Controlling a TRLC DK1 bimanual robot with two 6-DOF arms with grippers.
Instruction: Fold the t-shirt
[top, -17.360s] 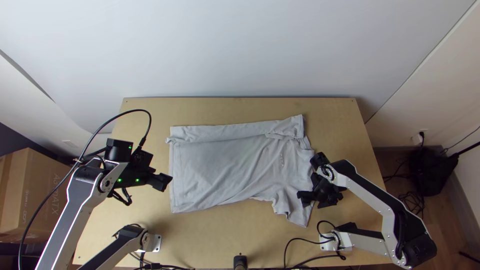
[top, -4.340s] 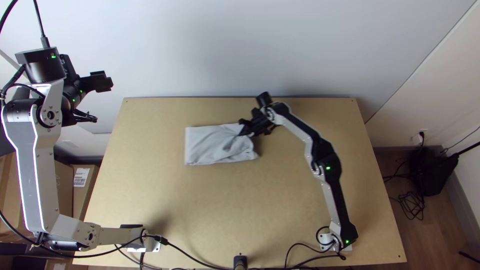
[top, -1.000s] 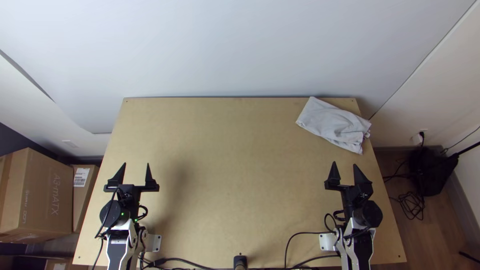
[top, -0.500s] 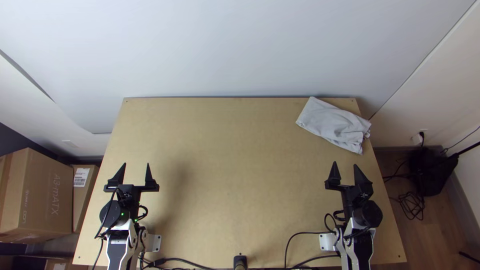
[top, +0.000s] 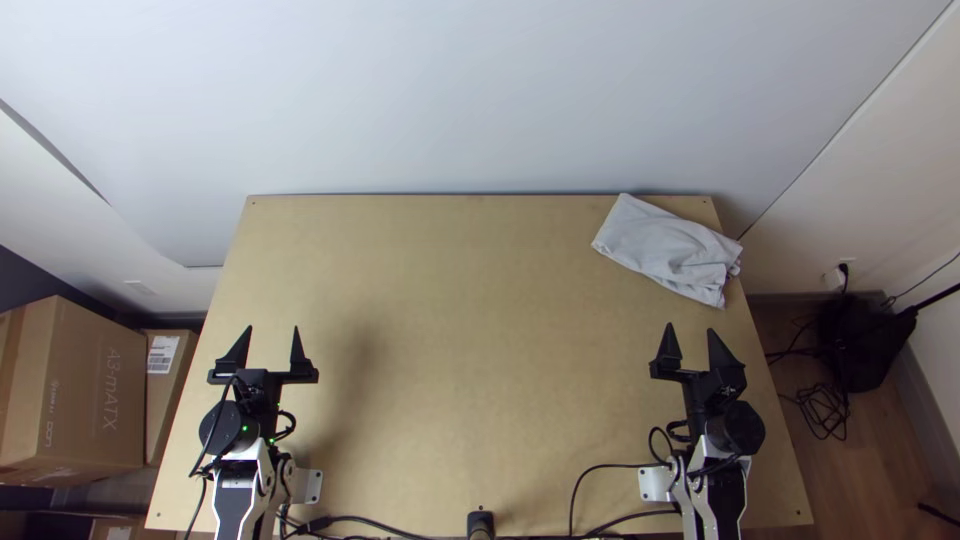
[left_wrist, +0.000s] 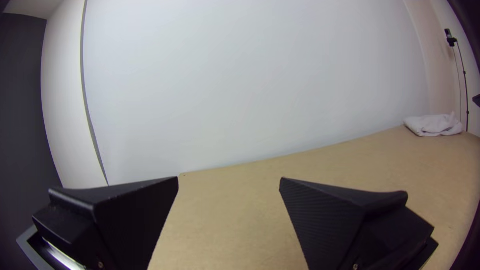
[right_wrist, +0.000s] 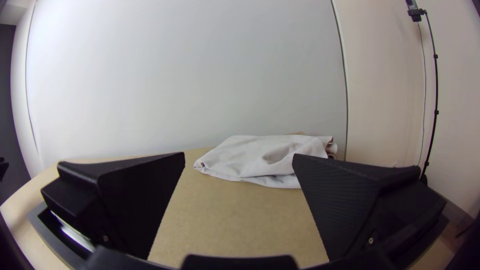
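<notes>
My left gripper (top: 273, 330) is open over the table's near left part, far from the cloth. At the near right, my right gripper (top: 690, 329) stands open, nearer to the viewer than the cloth and apart from it. The grey t-shirt (top: 665, 247) lies as a compact folded bundle at the table's far right corner, slanted, its right end wrinkled and reaching the table's edge. Between the spread fingers of the left gripper (left_wrist: 229, 179) is bare wood. Past the open right gripper (right_wrist: 239, 155) the t-shirt (right_wrist: 250, 155) lies low, with loose folds at one end.
The wooden table (top: 460, 350) has a pale wall (top: 480, 100) behind its far edge. Cardboard boxes (top: 90, 390) stand off the left side. A black bag (top: 865, 335) and cables are on the floor at the right. Black cables (top: 600, 468) lie near the right base.
Since the oldest frame the t-shirt went from spread wide to a small bundle, then from the far middle to the far right corner. Both arms have drawn back to their bases; lately nothing moves.
</notes>
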